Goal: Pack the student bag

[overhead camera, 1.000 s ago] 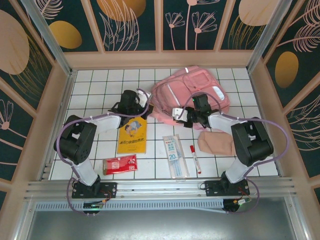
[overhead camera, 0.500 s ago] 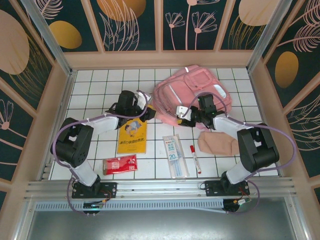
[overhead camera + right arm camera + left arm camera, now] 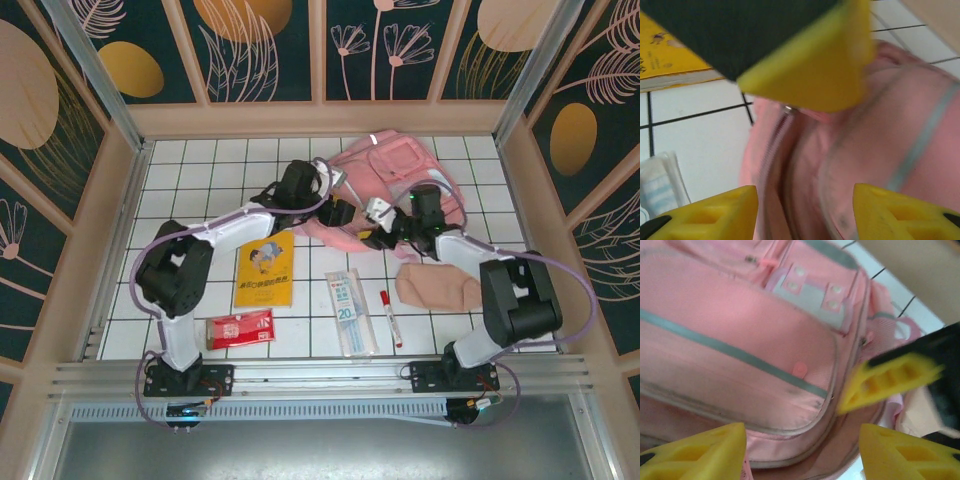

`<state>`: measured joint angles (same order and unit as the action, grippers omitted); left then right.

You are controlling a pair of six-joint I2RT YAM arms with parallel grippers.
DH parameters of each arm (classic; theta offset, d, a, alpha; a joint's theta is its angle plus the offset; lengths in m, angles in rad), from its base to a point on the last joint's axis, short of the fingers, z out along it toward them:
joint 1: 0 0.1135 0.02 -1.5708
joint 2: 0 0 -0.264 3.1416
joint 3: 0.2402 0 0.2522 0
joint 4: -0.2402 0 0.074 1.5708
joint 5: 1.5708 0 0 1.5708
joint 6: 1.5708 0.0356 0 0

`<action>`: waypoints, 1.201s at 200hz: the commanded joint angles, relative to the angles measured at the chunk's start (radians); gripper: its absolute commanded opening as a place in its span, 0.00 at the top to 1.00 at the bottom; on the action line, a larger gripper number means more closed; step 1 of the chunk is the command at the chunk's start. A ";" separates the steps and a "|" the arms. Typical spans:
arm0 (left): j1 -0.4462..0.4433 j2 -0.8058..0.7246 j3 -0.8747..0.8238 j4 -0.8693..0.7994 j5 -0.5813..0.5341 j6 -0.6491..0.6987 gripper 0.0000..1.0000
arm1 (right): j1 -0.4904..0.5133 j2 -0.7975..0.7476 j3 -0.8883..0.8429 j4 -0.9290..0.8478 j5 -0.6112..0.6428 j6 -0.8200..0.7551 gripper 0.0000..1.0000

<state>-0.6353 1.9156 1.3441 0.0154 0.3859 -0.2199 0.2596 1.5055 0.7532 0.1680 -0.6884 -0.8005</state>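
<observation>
while both sets of jaws stand parted with nothing between them, the left gripper [image 3: 802,445] and right gripper [image 3: 805,205] hang close together over the near edge of the student bag [image 3: 398,165], which lies at the far side of the table [image 3: 190,190]. i'd judge this the opening step, as the yellow book [image 3: 264,272], pouch [image 3: 432,288] and marker [image 3: 389,318] lie unpacked. next, probably, pinch fabric beside the zip [image 3: 776,137] and spread the mouth
</observation>
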 commanded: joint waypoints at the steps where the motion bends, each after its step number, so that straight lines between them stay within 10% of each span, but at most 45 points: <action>1: 0.016 0.049 0.066 -0.213 -0.140 -0.065 0.40 | -0.017 -0.119 -0.091 0.175 -0.010 0.185 0.46; 154: -0.015 0.296 0.359 -0.546 -0.173 -0.015 0.45 | 0.151 0.027 -0.063 0.014 0.227 -0.043 0.47; 240: -0.015 0.320 0.396 -0.519 -0.113 0.037 0.72 | 0.158 0.031 -0.086 0.011 0.175 -0.160 0.85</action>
<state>-0.6395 2.2017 1.7290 -0.4816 0.2237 -0.2127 0.4095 1.5440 0.6724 0.1761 -0.4683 -0.9318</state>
